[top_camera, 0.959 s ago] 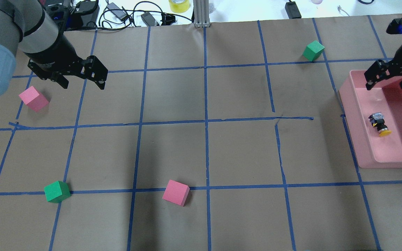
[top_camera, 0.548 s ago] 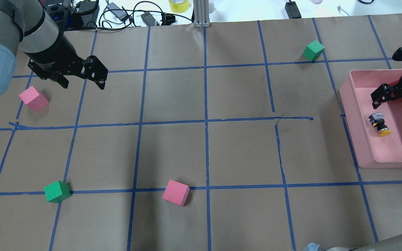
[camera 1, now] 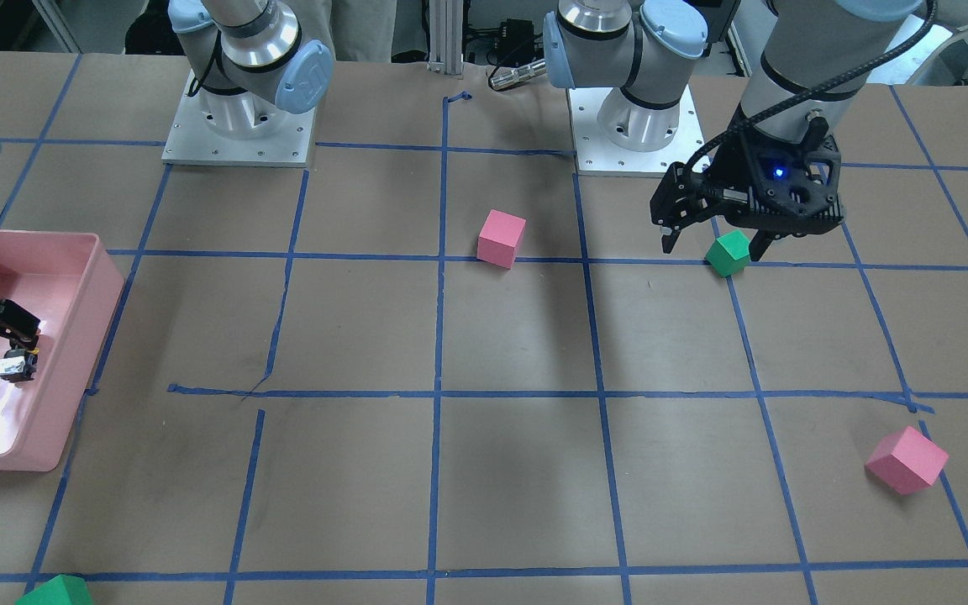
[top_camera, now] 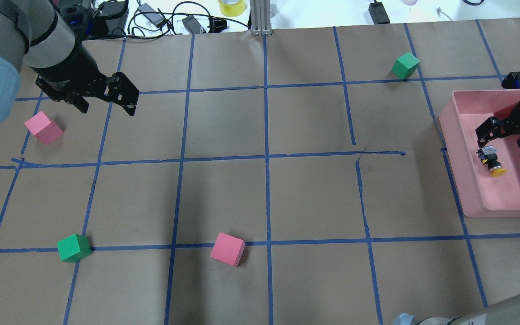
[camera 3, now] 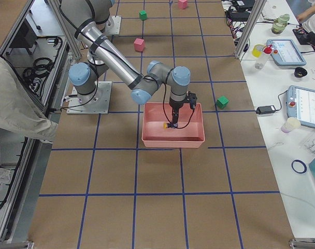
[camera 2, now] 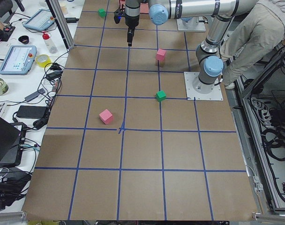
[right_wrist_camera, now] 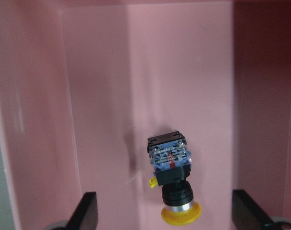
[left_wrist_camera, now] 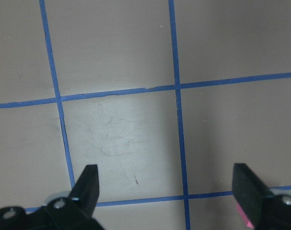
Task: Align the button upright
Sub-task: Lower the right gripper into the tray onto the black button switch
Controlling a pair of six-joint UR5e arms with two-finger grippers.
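The button (top_camera: 491, 160) lies on its side inside the pink bin (top_camera: 452, 149), its yellow cap toward the robot and its contact block away. In the right wrist view the button (right_wrist_camera: 174, 182) lies between and just ahead of the two fingertips. My right gripper (top_camera: 508, 137) is open and empty, about level with the bin's rim, just beyond the button's block end. My left gripper (top_camera: 106, 108) is open and empty, hovering above the table at the far left, next to a pink cube (top_camera: 43, 127).
A green cube (top_camera: 73, 248) and a pink cube (top_camera: 227, 249) sit near the front. Another green cube (top_camera: 405, 65) sits at the back right, beyond the bin. Cables and a yellow tape roll (top_camera: 231, 6) lie past the table's far edge.
My right gripper has moved toward the robot and down to about the bin's rim, closing in on the button. The left arm and the button have not moved.
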